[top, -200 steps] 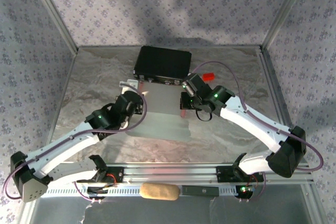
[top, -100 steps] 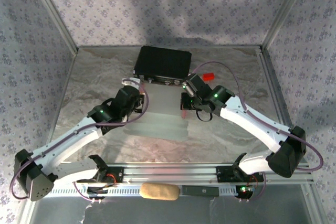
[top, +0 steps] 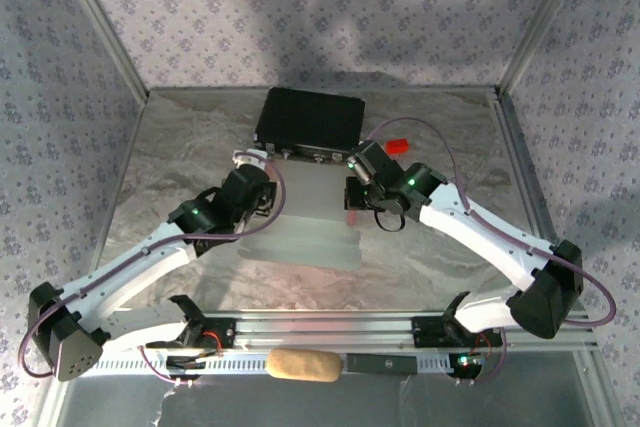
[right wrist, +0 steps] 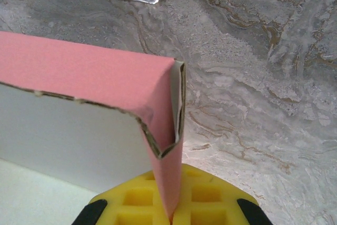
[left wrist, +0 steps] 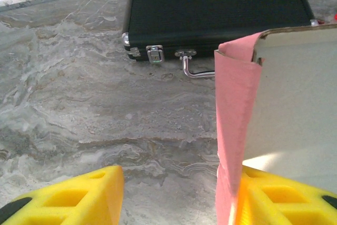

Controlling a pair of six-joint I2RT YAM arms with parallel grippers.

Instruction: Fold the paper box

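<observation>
We see the paper box [top: 310,227] half raised in the middle of the surface [top: 170,167], just on the near side of the black case [top: 310,119], pale inside showing. On the right, the right gripper [top: 352,205] is clenched on the box's right wall, and in its wrist view the pink card runs down between the yellow fingers [right wrist: 137,201]. On the left, the left gripper [top: 262,175] stands released with its jaws wide apart, the upright pink left wall just beside one finger [left wrist: 279,198]. A small red block [top: 397,145] sits right of the case.
</observation>
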